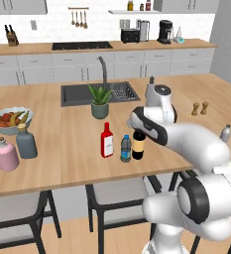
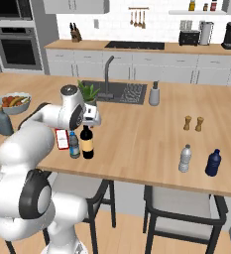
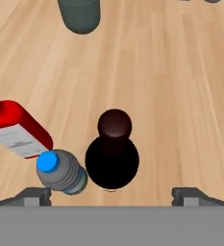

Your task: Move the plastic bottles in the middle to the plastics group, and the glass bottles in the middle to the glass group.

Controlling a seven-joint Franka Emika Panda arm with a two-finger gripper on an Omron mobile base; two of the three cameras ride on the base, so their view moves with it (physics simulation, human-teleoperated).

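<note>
Three bottles are crowding mid-surface; jaws are hanging spread above wine bottle [image 3: 112,161]. Probably heavy, slick, fragile glass — neck w/ dark cap looks best hold.

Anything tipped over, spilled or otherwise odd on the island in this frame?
Nothing stands out. The wine bottle, blue-capped water bottle and red bottle stand upright close together mid-counter, with the tool open above the wine bottle. The pink bottle and grey-blue bottle are upright too; no spill.
</note>
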